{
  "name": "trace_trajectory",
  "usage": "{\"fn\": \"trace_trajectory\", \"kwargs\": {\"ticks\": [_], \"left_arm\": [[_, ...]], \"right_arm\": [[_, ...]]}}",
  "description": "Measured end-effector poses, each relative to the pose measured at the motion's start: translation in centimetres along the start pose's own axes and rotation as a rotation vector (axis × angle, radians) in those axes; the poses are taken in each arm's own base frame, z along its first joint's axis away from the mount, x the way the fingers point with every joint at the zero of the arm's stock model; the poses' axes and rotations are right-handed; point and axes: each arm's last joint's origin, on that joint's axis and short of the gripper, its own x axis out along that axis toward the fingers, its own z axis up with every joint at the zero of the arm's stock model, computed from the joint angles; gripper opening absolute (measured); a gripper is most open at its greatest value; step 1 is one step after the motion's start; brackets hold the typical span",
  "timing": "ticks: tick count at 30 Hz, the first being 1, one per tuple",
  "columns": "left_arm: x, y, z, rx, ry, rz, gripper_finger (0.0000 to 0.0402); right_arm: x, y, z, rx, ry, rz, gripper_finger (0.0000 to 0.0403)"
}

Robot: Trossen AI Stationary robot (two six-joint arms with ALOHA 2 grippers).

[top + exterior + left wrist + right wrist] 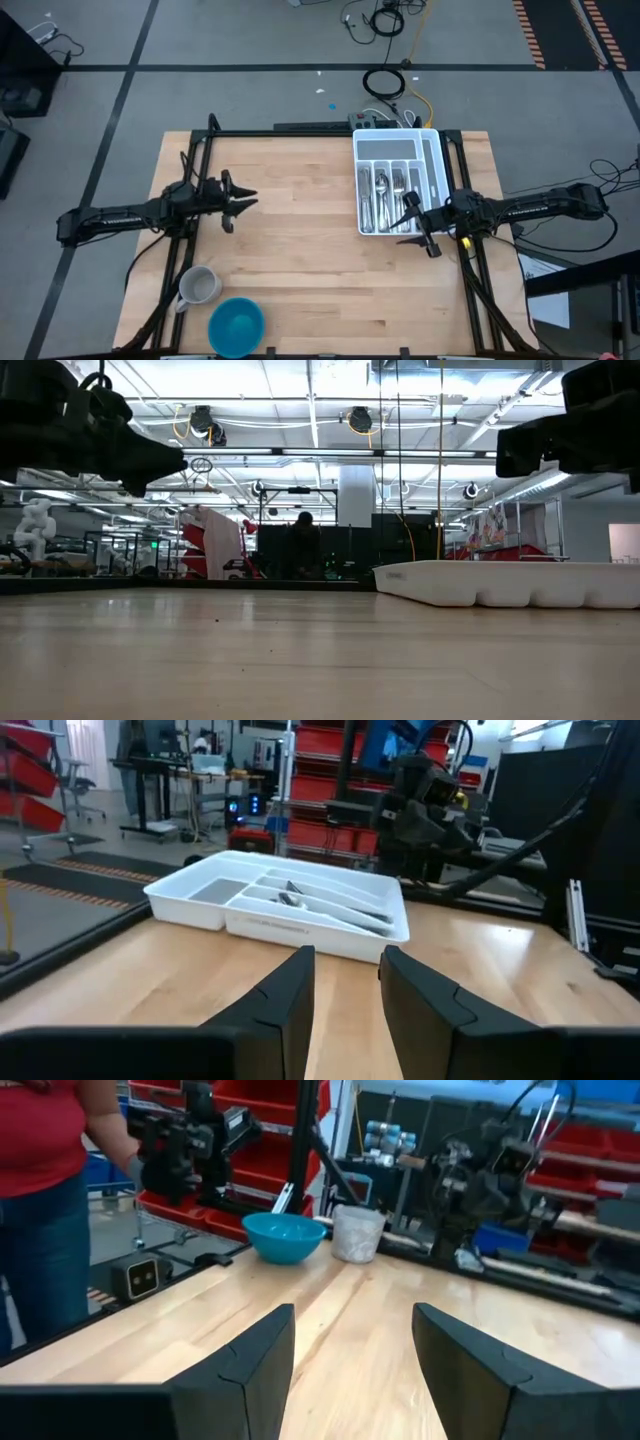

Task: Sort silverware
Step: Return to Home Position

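Seen from overhead, with twelve o'clock at the far edge of the counter [300, 260], the silverware [385, 195] lies gathered inside a white tray [432, 150] at the counter's two o'clock corner. Forks, spoons and knives rest in the tray's narrow slots, and their long axes run from twelve to six. I can see no loose piece on the bare wood.

The right hand [413, 222] hovers just beside the tray's near edge, so the silverware sits at about eleven o'clock from it, very close. Its fingers [250, 1370] stand partly open, with only bare wood and the tray's near rim showing between them. It points towards nine o'clock, across the slots rather than along them.

The left hand [240, 208] waits near the counter's nine o'clock side, well apart from the tray, which lies at three o'clock from it. Its fingers [285, 1000] are parted by a narrower gap and also grip nothing.

A grey mug [198, 287] and a blue bowl [236, 325] stand near each other at seven o'clock, far from both the tray and the right hand.

The right arm is clearly the nearer one to the silverware. With nothing loose in sight, the sorting looks finished. The next move probably only needs this hand to draw back towards three o'clock without catching the tray's rim.
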Motion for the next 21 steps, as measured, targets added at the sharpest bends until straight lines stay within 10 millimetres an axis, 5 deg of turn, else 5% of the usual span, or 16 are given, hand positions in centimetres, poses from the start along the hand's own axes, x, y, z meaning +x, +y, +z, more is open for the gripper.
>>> {"fn": "trace_trajectory", "kwargs": {"ticks": [21], "left_arm": [[-0.1,0.0,-1.2,-0.134,0.121,0.005,0.0120]], "right_arm": [[0.0,0.0,0.1,0.029,-0.006,-0.004,0.0196]]}}
